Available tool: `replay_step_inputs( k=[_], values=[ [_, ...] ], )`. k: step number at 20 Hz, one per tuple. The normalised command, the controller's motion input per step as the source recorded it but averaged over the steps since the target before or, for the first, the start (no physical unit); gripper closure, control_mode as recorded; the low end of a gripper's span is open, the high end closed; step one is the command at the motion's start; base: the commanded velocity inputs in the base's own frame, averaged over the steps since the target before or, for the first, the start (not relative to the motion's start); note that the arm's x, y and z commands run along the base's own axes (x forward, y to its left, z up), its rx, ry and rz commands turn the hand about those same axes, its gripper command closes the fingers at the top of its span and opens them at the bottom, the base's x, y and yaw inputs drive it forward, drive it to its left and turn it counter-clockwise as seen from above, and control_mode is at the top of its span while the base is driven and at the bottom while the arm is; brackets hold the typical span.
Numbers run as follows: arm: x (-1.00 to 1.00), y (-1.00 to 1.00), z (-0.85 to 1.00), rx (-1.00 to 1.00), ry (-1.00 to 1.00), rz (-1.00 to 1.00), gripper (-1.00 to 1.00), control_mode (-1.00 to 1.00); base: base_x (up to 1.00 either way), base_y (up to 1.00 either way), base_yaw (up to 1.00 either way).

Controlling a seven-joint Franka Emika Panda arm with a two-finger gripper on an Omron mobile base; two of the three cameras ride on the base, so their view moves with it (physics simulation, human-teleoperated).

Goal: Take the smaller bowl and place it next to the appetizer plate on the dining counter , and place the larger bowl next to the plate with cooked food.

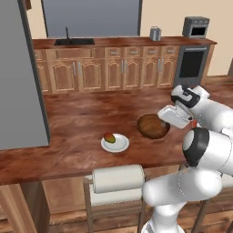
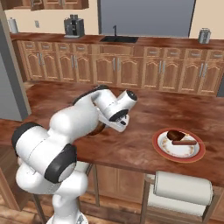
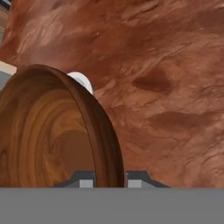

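My gripper (image 1: 165, 120) is shut on the right rim of the smaller bowl (image 1: 152, 126), a dark brown wooden bowl low over the dining counter (image 1: 73, 123). In the hand view the smaller bowl (image 3: 43, 131) stands close up, its rim pinched between my fingertips (image 3: 86, 182). The appetizer plate (image 1: 115, 143), small and white with red and green food, lies just left of the bowl; its edge (image 3: 81, 81) peeks over the bowl's rim. The plate with cooked food (image 2: 178, 145), red-rimmed, lies to the right of my gripper (image 2: 123, 124). The larger bowl is out of view.
White-cushioned stools (image 1: 118, 178) (image 2: 181, 186) stand along the counter's near edge. A tall grey fridge (image 1: 18, 77) rises on the left. Along the back wall run cabinets with a sink (image 1: 75, 42), a toaster (image 1: 155, 33), an oven (image 1: 191, 63) and a coffee machine (image 2: 73, 26).
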Motion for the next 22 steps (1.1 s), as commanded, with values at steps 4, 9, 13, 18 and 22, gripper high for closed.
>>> replay_step_inputs(
  k=[4,9,13,18,22],
  values=[
    [0.68,0.01,-0.3,0.03,0.0,0.0,1.0,-1.0,0.0,0.0,0.0],
    [0.44,0.02,-0.28,0.07,0.0,0.0,1.0,-1.0,0.0,0.0,0.0],
    [0.13,0.16,-0.38,0.01,-0.02,0.0,1.0,-1.0,0.0,0.0,0.0],
    [0.0,0.26,-0.35,0.0,0.0,0.0,1.0,-1.0,0.0,0.0,0.0],
    [0.0,0.28,-0.35,0.0,0.0,0.0,1.0,-1.0,0.0,0.0,0.0]
  ],
)
